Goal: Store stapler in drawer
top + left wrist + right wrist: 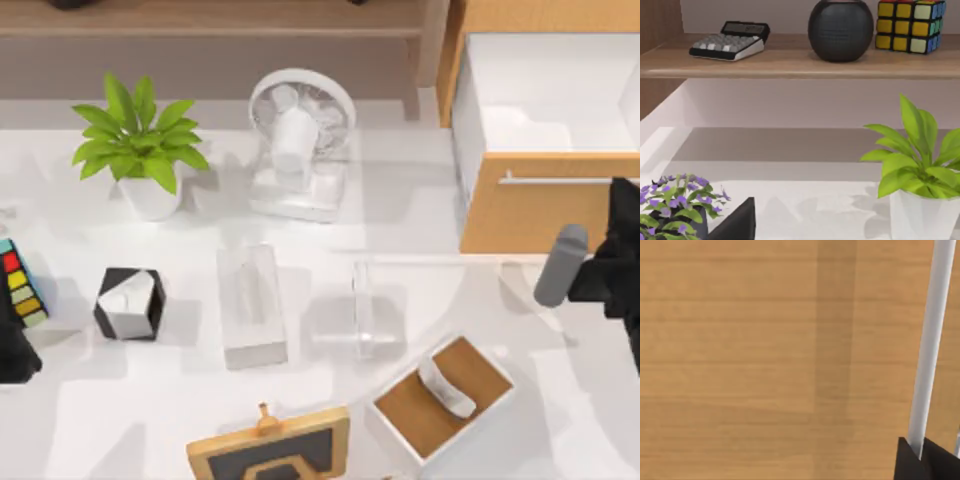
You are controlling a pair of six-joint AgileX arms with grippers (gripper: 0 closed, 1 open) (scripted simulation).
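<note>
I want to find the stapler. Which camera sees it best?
The top view: the stapler lies in the small tray. The right wrist view faces the drawer front; the left wrist view faces shelves.

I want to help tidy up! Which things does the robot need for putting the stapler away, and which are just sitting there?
Needed:
stapler, lying in the small tray
drawer, pulled open
right gripper, at the drawer front

Just sitting there:
tissue box
fan
plant
small tray
left gripper, parked at the table's left edge
</note>
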